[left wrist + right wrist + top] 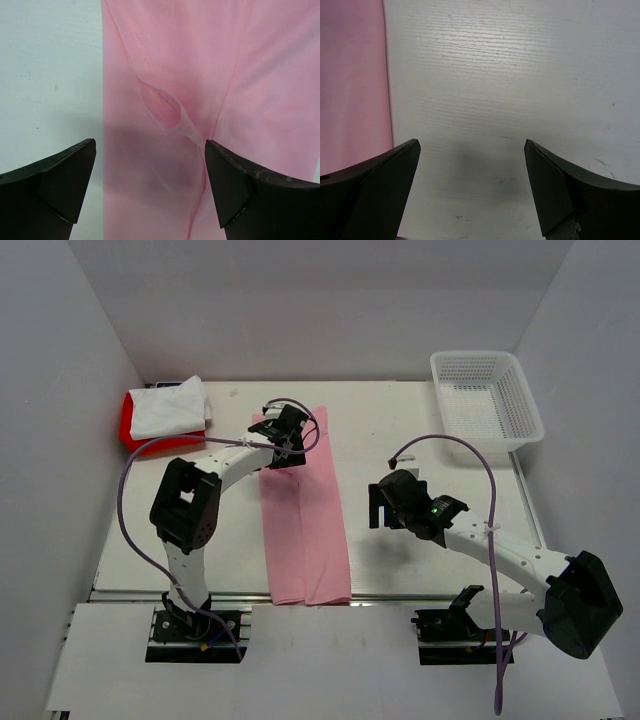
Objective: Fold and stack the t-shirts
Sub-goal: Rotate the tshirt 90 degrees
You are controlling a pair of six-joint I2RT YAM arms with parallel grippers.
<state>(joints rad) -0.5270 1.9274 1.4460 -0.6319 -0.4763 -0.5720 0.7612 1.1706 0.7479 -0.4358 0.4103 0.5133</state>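
Cloth first: the light pink t-shirt (pixel 305 530) lies as a long narrow strip on the table (pixel 420 430), with its near end at the table's near edge and its far end under the left arm. The right gripper (pixel 470 150) hangs over bare table just right of the strip's edge, jaws spread and holding nothing. Farther on, the left gripper (pixel 150 150) hovers above the strip's far part, likewise spread and empty, straddling a small pucker (pixel 162 105) beside a seam. The step in hand looks like the crosswise fold. To do it well, both grippers should pinch one end at its two corners through all layers, lift low, and lay it evenly over the other end, smoothing that pucker out instead of trapping it. At the far left the white t-shirt (pixel 168 408) sits folded on the bright red t-shirt (pixel 130 430); whether the red one is neatly folded is hard to tell. The mesh basket (pixel 487 395) stands far right. No brand, label or writing can be read.
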